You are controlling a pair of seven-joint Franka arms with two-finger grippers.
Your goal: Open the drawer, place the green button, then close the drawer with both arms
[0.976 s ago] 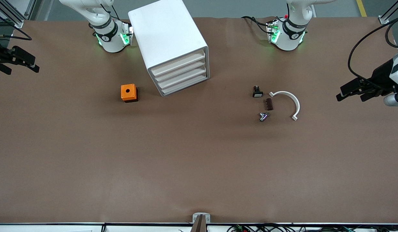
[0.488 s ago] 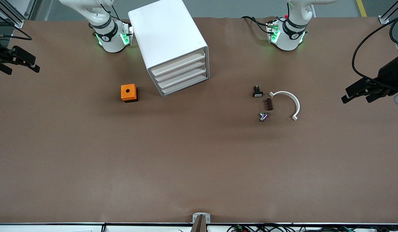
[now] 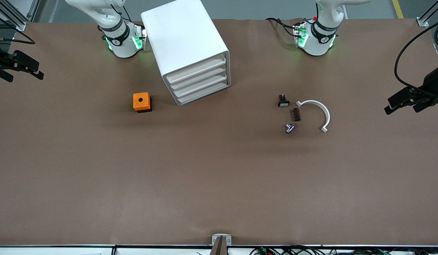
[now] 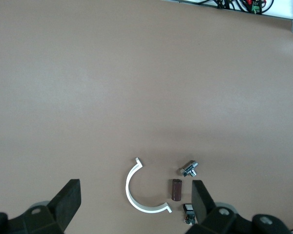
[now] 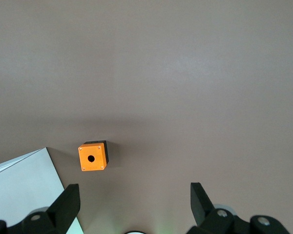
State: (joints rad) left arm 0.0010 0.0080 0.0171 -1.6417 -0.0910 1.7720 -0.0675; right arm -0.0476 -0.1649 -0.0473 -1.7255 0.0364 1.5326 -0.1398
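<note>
Beside the white curved plastic clamp (image 3: 318, 110), toward the white four-drawer cabinet (image 3: 190, 49), lies the tiny green-capped push button (image 3: 290, 128); drawers all closed. Left gripper (image 3: 405, 105), jaws apart and empty, hangs well apart from the clamp at the table's end. Right gripper (image 3: 18, 69), jaws apart, waits at its own end.

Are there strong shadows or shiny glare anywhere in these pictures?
Front view: soft, even light; faint shadows beside the cabinet and orange box, green glow at the arm bases. Right wrist view: a soft shadow band above the orange box. Left wrist view: no glare on the table.
</note>
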